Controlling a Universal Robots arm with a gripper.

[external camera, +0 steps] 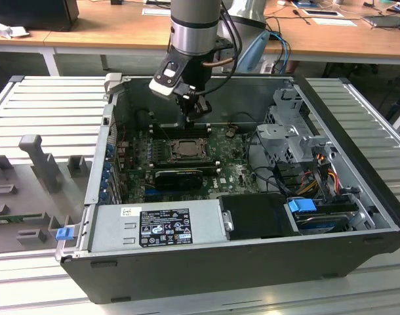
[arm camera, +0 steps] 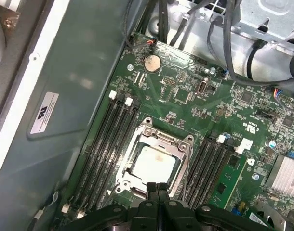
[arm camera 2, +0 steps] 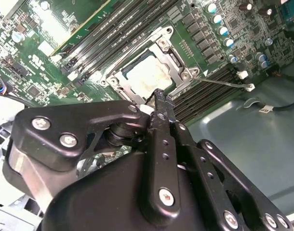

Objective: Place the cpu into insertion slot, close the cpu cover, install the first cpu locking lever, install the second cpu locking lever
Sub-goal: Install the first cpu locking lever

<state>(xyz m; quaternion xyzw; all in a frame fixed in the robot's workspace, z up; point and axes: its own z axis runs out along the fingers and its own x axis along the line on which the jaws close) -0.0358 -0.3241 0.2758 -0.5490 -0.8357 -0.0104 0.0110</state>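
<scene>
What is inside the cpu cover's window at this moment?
The cpu shows its pale flat face through the window of the cpu cover in both wrist views. Whatever lies under the cpu is covered, and the shut gripper hides part of the cover's edge.

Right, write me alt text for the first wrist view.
The closed gripper is at the edge of the metal cover, which lies flat around the pale square chip. Black memory slots flank it on the green circuit board.
</scene>
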